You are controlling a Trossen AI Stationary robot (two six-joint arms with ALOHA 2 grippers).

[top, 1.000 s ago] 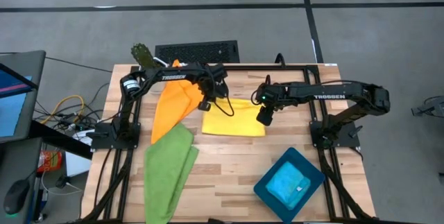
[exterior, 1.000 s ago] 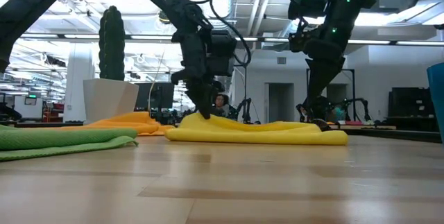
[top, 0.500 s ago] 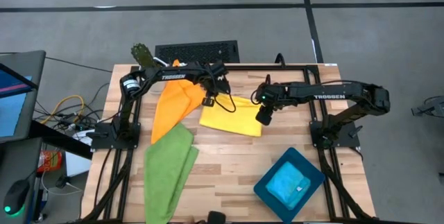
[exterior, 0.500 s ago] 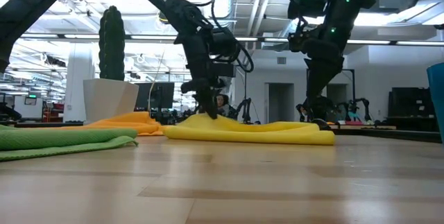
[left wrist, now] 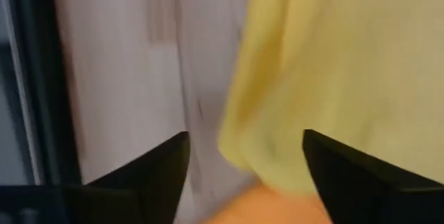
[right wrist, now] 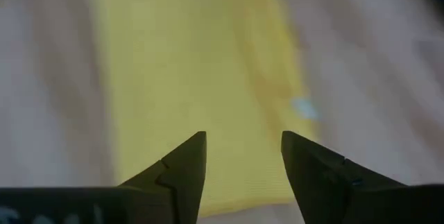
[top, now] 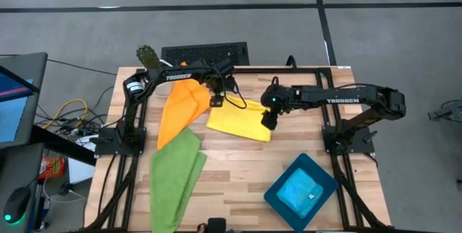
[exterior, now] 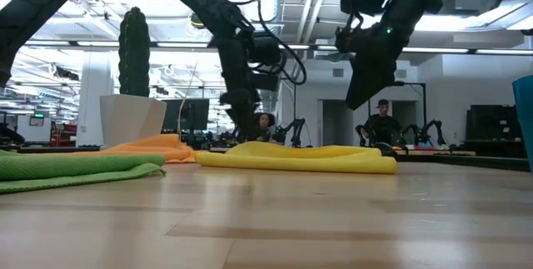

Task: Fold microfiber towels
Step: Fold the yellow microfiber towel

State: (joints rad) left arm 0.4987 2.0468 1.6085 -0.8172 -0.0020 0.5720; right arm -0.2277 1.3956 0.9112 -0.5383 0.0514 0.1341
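Closest to the front of the table [top: 238, 172] there's the green towel [top: 175, 175] and a blue towel [top: 299, 192] sitting in the tray [top: 276, 196]. Further back, the yellow towel [top: 240, 120] lies folded flat beside the orange towel [top: 179, 108]. Left gripper [top: 215, 102] and right gripper [top: 266, 122] hang over its ends, fingers spread, gripping nothing.

- Left arm [top: 170, 76]: matte black tubular links, white "TROSSEN" lettering, a black cable looping near its wrist.
- Right arm [top: 339, 102]: same black build and white lettering, a green light glowing at its wrist, about nine o'clock from the lettering.
- Wedge-shaped black fingers [right wrist: 182, 168], no markings.
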